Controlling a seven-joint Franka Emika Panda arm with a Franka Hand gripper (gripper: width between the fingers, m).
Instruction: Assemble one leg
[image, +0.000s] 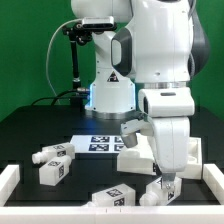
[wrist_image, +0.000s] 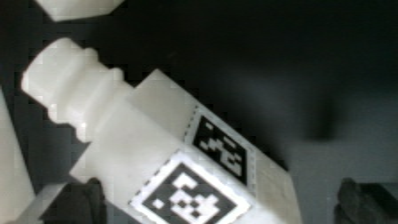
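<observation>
Arm colour: the arm (image: 150, 45) is mostly shiny white.
Arm shape: fat, round parts, like big tubes stuck end to end.
Joints: silver rings (image: 122, 48) show between the white parts.
Base: the base (image: 108, 85) is a smooth white round post.
Light: a soft blue glow (image: 92, 97) shines on the base, at its 8 o'clock in the exterior view.
Sign: a small dark triangle sign (image: 113, 75) sits on the front of the base.
End block (image: 172, 140): white and boxy, with flat sides.
Jaws: dark and blurry in the wrist view.
</observation>
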